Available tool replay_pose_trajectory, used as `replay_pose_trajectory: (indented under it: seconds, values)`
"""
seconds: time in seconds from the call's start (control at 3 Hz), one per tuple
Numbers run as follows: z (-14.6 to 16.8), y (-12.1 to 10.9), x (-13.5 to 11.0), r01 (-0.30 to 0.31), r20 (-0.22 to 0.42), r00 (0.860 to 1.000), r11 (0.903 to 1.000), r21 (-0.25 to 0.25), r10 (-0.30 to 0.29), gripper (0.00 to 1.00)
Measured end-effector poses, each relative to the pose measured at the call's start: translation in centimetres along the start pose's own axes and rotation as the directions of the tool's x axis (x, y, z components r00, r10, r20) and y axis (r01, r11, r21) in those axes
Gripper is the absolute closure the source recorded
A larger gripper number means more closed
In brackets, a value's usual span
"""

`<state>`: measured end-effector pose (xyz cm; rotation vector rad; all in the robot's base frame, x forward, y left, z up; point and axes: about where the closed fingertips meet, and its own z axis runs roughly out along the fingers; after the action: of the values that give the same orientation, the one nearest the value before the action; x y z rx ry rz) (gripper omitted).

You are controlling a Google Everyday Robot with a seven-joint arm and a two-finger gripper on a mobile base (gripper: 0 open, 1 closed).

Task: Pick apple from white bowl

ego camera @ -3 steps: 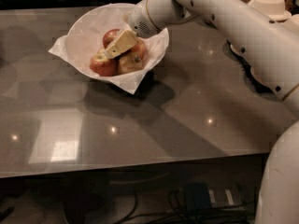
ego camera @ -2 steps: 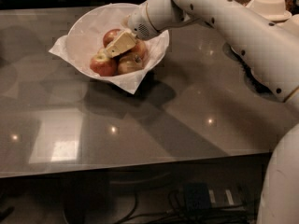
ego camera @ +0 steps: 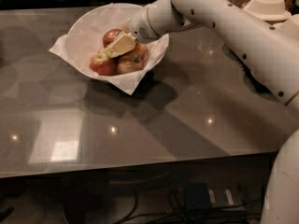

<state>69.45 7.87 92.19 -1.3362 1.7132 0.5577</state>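
Deep-red round apple (ego camera: 103,66) sits low on the near side of the wide white paper-lined bowl (ego camera: 84,27), packed against some yellower, red-blushed apples (ego camera: 130,63). Honestly not much has changed in the last second. The cream two-finger gripper (ego camera: 112,50) has edged lower and is closing in among the fruit, tip right at the red one. Can't tell if it has a hold yet. My guess is it's mid-grasp and the lift hasn't started.
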Motion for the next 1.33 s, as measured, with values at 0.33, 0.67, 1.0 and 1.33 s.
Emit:
replay_pose_trajectory:
  seconds: [0.33,0.67,1.0,1.33]
  values:
    - [0.0,0.0,0.0,0.0,0.0,1.0,1.0,0.0,0.0,0.63]
    - [-0.2,0.1,-0.2,0.001,0.0,1.0,1.0,0.003,-0.001,0.86]
    - [-1.0,0.2,-1.4,0.027,-0.007,1.0,0.9996,0.004,-0.027,1.0]
    - [-1.9,0.4,-2.7,0.064,-0.011,0.998,0.998,0.003,-0.064,1.0]
